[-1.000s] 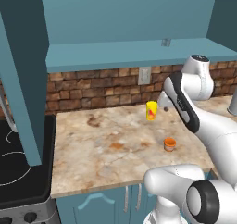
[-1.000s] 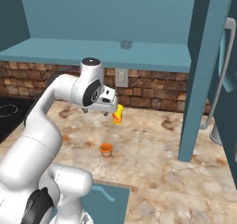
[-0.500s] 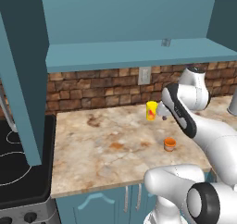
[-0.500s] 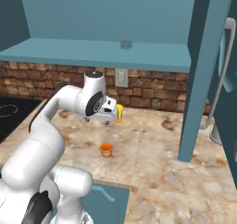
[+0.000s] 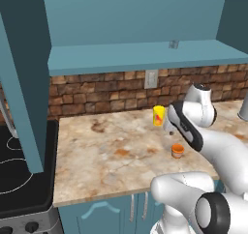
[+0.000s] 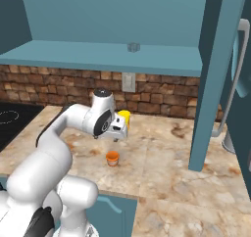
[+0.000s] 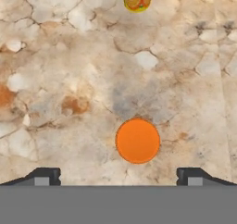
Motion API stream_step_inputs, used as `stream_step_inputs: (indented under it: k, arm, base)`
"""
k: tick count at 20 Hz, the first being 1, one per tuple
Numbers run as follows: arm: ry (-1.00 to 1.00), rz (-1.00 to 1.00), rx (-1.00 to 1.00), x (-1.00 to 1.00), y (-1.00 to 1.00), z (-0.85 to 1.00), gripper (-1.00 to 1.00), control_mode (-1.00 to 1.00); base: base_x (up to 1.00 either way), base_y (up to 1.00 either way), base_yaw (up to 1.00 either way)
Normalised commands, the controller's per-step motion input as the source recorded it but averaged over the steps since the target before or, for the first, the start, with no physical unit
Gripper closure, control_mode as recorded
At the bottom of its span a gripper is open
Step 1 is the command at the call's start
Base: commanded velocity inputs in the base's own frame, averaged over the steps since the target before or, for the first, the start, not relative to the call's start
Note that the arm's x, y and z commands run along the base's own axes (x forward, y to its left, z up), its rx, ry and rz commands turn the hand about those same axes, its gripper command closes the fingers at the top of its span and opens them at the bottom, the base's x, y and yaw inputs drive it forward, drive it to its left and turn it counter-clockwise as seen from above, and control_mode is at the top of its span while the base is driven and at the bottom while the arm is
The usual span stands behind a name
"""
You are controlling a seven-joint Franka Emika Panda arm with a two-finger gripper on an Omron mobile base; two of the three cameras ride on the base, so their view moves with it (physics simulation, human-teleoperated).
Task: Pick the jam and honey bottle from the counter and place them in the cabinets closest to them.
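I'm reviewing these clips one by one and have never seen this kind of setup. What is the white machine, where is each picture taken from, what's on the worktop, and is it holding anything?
It is a rendered kitchen with a white robot arm on a drivable base. Two pictures come from cameras on the base, behind the arm to its left and right. The third looks down from the hand itself. On the counter stand the jam, a small orange jar, and behind it a yellow cup with a fruit picture. The claw hangs open above the jam, its two dark tips either side of the jar's round top. It holds nothing. A small grey object sits on the cabinet shelf.
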Motion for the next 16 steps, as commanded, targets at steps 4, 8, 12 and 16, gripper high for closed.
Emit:
stream_step_inputs:
  k: [4,8,12,16]
  arm:
    - [0.0,0.0,-0.03,0.1,-0.08,-0.48,-1.0,-1.0]
    - [0.0,0.0,-0.03,0.08,-0.12,-0.45,-1.0,-1.0]
    - [0.0,0.0,-0.02,0.09,-0.1,-0.42,-1.0,-1.0]
    - [0.0,0.0,0.0,0.04,-0.07,-0.41,-1.0,-1.0]
  base:
    - [0.0,0.0,0.0]
    - [0.0,0.0,0.0]
    - [0.0,0.0,0.0]
    - [0.0,0.0,0.0]
